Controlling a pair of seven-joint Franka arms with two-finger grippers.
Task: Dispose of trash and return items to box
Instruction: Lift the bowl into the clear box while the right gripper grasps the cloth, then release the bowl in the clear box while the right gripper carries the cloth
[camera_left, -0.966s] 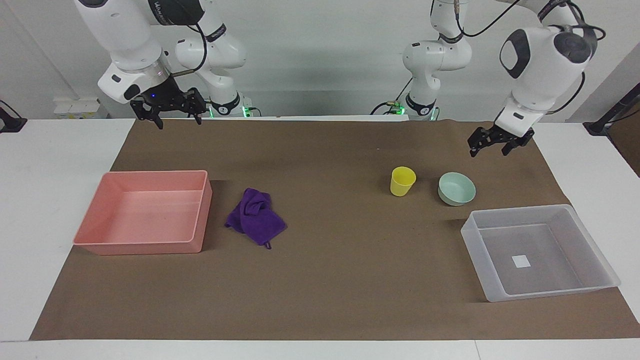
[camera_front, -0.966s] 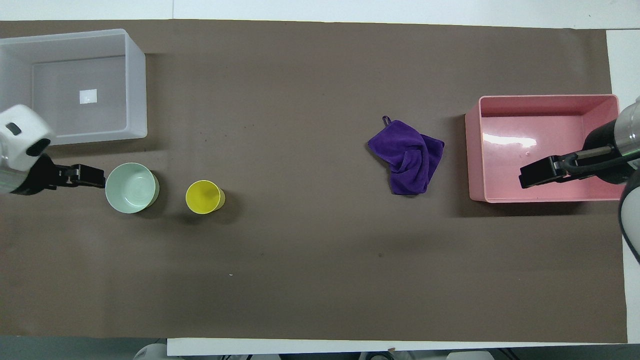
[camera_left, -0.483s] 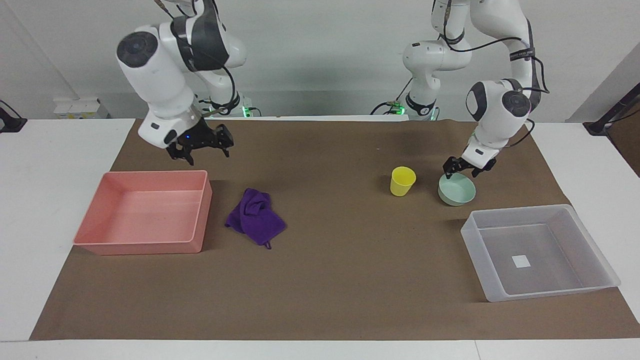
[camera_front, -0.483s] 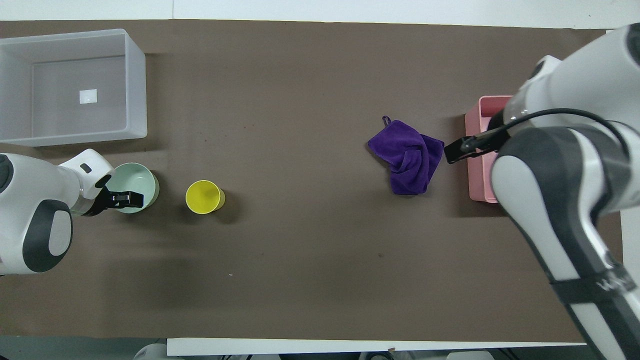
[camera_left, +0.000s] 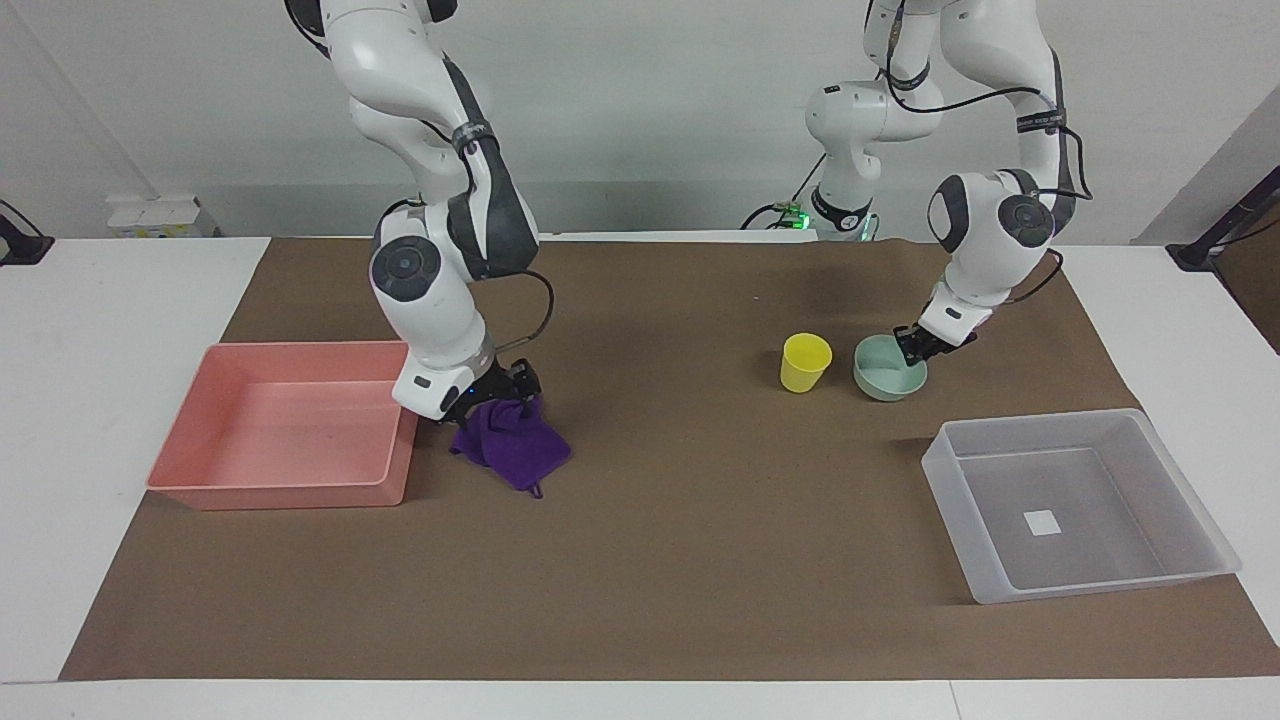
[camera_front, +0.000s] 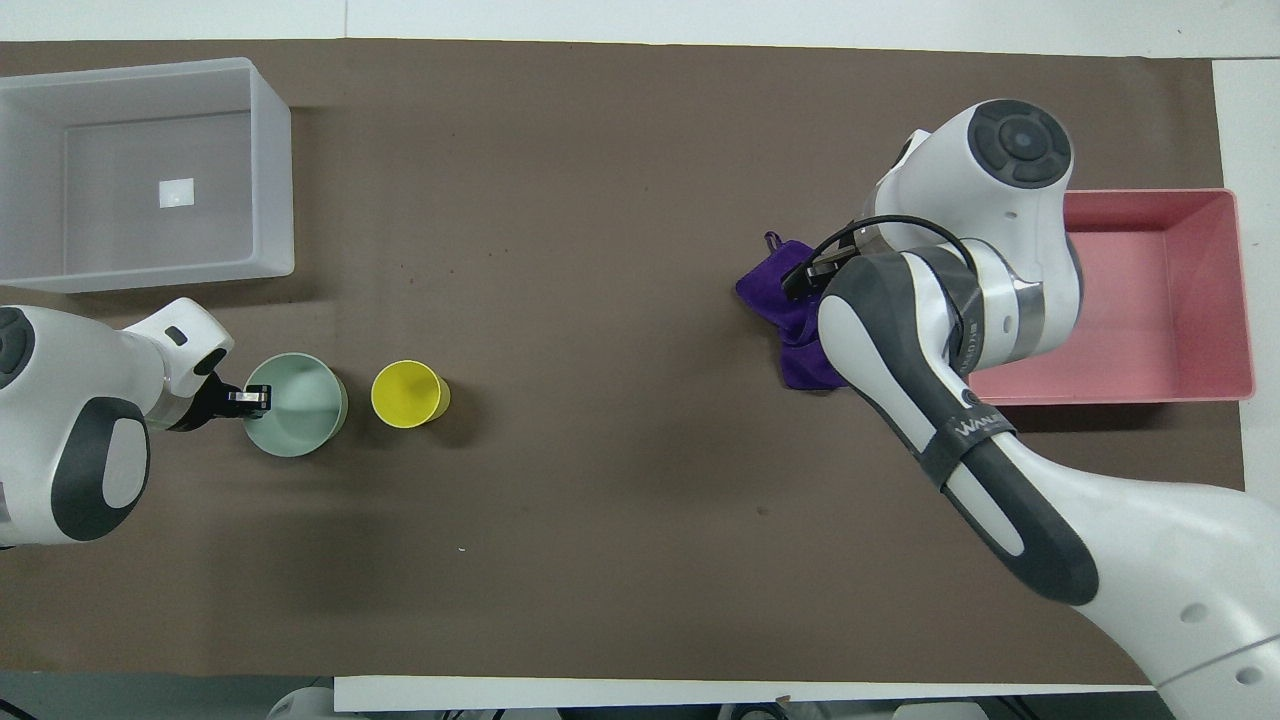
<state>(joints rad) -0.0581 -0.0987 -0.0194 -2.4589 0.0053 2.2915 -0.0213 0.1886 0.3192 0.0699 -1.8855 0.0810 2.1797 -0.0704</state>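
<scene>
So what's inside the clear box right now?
Only the white sticker on the floor of the clear box. Its floor shows uncovered in both views; yellow cup and green bowl stand outside.

A white surface (camera_left: 90, 330) is carrying a brown mat (camera_left: 700, 560) that is covering most of it, and everything is lying on the mat. A pink tray (camera_left: 200, 490) is sitting toward the right arm's end, with a purple rag (camera_left: 520, 450) lying just beside it. A yellow cup (camera_left: 805, 362) is standing upright toward the left arm's end, with a green bowl (camera_left: 880, 385) sitting close beside it, apart from it. A clear box (camera_left: 960, 560) is sitting farther from the robots than the bowl, at the left arm's end, with a white sticker (camera_left: 1042, 522) showing on its floor.
</scene>
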